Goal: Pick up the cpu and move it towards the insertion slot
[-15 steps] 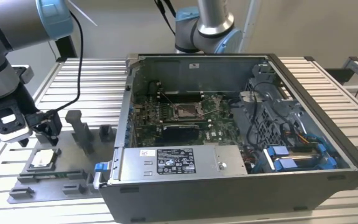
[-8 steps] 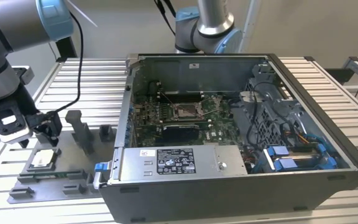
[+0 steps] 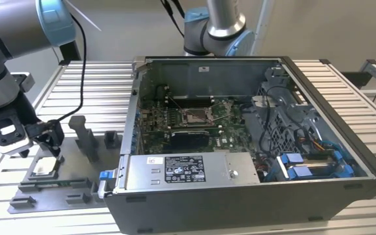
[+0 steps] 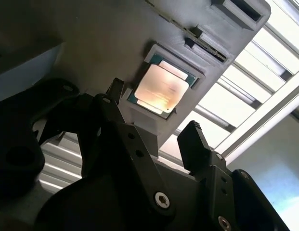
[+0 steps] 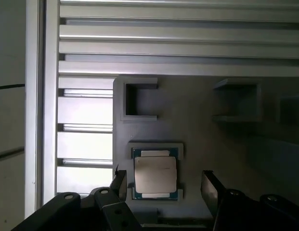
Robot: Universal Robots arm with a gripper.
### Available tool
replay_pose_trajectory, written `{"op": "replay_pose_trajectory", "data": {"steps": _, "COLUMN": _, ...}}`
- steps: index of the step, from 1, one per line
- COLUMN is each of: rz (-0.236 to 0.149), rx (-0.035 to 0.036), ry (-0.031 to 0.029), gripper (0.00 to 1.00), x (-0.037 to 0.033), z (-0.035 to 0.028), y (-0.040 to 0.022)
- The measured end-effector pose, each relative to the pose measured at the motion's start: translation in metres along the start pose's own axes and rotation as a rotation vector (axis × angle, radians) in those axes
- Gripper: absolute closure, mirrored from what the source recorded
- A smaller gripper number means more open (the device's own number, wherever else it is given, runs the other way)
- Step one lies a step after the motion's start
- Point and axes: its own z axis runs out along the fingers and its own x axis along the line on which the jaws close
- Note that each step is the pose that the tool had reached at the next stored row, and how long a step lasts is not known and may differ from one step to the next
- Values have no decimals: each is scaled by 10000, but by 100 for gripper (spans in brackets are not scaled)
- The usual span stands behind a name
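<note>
The cpu [image 5: 155, 174] sits flat in its square pocket of the grey fixture plate [image 5: 197, 130], the gripper [image 5: 163, 185] near it, jaws spread wide either side, holding nothing.

Slatted metal table [image 3: 90, 83]: grey fixture plate [image 3: 77, 169], open computer case [image 3: 240, 205] on it.

My gripper [image 5: 162, 185] is black, and the cpu [image 5: 155, 175] has a pale silvery-white top with a dark green edge. The fixture plate [image 5: 202, 130] is matt grey, and the table [image 5: 178, 43] is ribbed in silver stripes. In the exterior view, the insertion slot [image 3: 195, 116] has a shiny metal frame, a brownish centre and a green circuit board [image 3: 230, 131] around it.
</note>
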Motion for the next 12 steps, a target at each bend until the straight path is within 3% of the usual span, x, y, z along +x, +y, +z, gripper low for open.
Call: {"op": "replay_pose_trajectory", "data": {"steps": 12, "rz": 0, "rx": 0, "ry": 1, "gripper": 0, "x": 30, "z": 136, "y": -72}}
